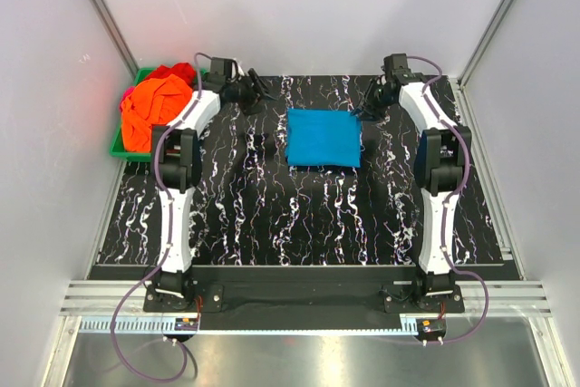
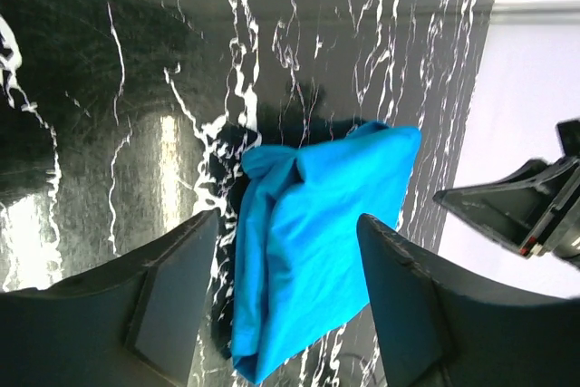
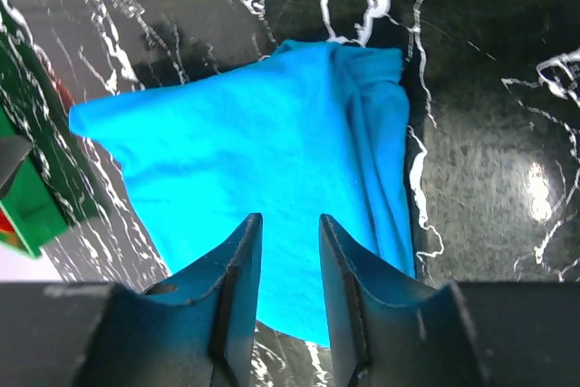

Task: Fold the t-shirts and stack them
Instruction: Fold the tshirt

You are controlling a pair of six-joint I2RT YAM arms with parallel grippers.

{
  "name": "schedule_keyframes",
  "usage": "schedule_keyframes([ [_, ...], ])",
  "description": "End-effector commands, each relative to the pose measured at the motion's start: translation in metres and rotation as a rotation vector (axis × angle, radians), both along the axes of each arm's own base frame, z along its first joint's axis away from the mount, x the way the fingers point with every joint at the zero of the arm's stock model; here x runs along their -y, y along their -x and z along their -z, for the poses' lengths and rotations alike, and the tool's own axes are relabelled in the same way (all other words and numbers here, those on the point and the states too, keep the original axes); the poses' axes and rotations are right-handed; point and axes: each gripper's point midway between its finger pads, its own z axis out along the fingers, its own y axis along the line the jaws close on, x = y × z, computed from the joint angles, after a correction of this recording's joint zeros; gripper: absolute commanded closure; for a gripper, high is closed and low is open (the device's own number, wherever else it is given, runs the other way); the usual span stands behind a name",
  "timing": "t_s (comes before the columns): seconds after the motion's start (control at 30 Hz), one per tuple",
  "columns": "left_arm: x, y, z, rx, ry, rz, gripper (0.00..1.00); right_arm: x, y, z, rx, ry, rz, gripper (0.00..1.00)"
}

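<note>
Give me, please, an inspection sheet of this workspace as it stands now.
Surface: black white-veined table.
Job's things: turquoise t-shirt folded flat at centre; orange and red t-shirts heaped in the green bin, far left.
Clutter: nothing seen.
Grippers: left gripper wide open, empty; right gripper slightly open, empty; both near the folded shirt.
Cables: purple cables follow both arms, looping at the bases.
Surroundings: white walls.

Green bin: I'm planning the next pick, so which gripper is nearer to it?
Left. The left gripper hangs between the green bin and the turquoise t-shirt; the right gripper is beyond that shirt.
</note>
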Motion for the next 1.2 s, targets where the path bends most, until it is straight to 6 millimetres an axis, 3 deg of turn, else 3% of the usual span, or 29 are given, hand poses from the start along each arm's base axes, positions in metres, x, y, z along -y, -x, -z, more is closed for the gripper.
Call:
schedule_keyframes([
  [0.0, 0.024, 0.028, -0.035, 0.054, 0.037, 0.114, 0.34, 0.001, 0.000, -0.022, 0.088, 0.016, -0.090, 0.62],
  [0.03, 0.026, 0.039, -0.021, 0.024, 0.024, 0.127, 0.35, 0.003, 0.009, -0.008, 0.052, 0.028, -0.088, 0.62],
  [0.07, 0.026, 0.044, -0.021, 0.020, 0.019, 0.133, 0.36, 0.005, 0.013, -0.004, 0.046, 0.033, -0.085, 0.62],
  [0.1, 0.029, 0.051, -0.030, 0.031, 0.020, 0.146, 0.37, 0.005, 0.017, -0.001, 0.043, 0.033, -0.082, 0.62],
  [0.17, 0.030, 0.068, -0.023, 0.011, -0.024, 0.175, 0.37, 0.008, 0.031, 0.007, 0.027, 0.034, -0.074, 0.62],
  [0.2, 0.028, 0.074, -0.032, 0.029, -0.047, 0.181, 0.37, 0.006, 0.037, 0.006, 0.023, 0.033, -0.075, 0.62],
  [0.27, 0.025, 0.092, -0.025, 0.007, -0.099, 0.201, 0.37, 0.004, 0.057, 0.023, -0.035, 0.033, -0.082, 0.62],
  [0.3, 0.023, 0.098, -0.033, 0.019, -0.107, 0.197, 0.37, 0.002, 0.062, 0.016, -0.018, 0.034, -0.087, 0.62],
  [0.33, 0.020, 0.104, -0.033, 0.005, -0.117, 0.188, 0.38, 0.002, 0.079, 0.031, -0.063, 0.035, -0.085, 0.63],
  [0.37, 0.017, 0.110, -0.031, -0.001, -0.128, 0.181, 0.38, 0.001, 0.086, 0.033, -0.071, 0.033, -0.077, 0.64],
  [0.4, 0.013, 0.119, -0.023, -0.023, -0.143, 0.180, 0.38, -0.002, 0.095, 0.034, -0.079, 0.013, -0.078, 0.69],
  [0.43, 0.009, 0.124, -0.034, 0.003, -0.154, 0.172, 0.38, -0.008, 0.110, 0.035, -0.087, -0.004, -0.073, 0.78],
  [0.5, 0.001, 0.135, -0.029, -0.011, -0.181, 0.155, 0.38, -0.017, 0.124, 0.025, -0.069, -0.020, -0.084, 0.84],
  [0.53, 0.000, 0.138, -0.037, 0.005, -0.182, 0.153, 0.38, -0.025, 0.144, 0.033, -0.108, -0.014, -0.091, 0.87],
  [0.6, 0.001, 0.142, -0.040, 0.006, -0.174, 0.161, 0.38, -0.029, 0.158, 0.020, -0.076, -0.015, -0.095, 0.87],
  [0.63, 0.004, 0.142, -0.042, 0.018, -0.159, 0.166, 0.39, -0.028, 0.173, 0.027, -0.108, -0.019, -0.082, 0.85],
  [0.67, 0.009, 0.144, -0.043, 0.026, -0.133, 0.189, 0.39, -0.026, 0.178, 0.026, -0.107, -0.010, -0.071, 0.77],
  [0.73, 0.028, 0.142, -0.052, 0.072, -0.062, 0.237, 0.41, -0.017, 0.187, 0.017, -0.096, 0.018, -0.048, 0.71],
  [0.87, 0.075, 0.153, -0.064, 0.125, 0.018, 0.389, 0.48, -0.018, 0.180, -0.009, -0.040, 0.017, -0.054, 0.68],
  [0.97, 0.098, 0.156, -0.039, 0.082, 0.008, 0.435, 0.50, -0.033, 0.158, -0.028, 0.014, -0.063, -0.096, 0.68],
  [1.07, 0.107, 0.146, -0.009, 0.041, 0.029, 0.411, 0.50, -0.038, 0.124, -0.019, 0.038, -0.115, -0.098, 0.70],
  [1.1, 0.109, 0.142, 0.010, 0.012, 0.022, 0.405, 0.49, -0.032, 0.106, -0.009, 0.057, -0.124, -0.080, 0.70],
  [1.17, 0.106, 0.133, 0.028, -0.008, -0.018, 0.383, 0.49, -0.019, 0.091, 0.003, 0.052, -0.135, -0.034, 0.69],
])
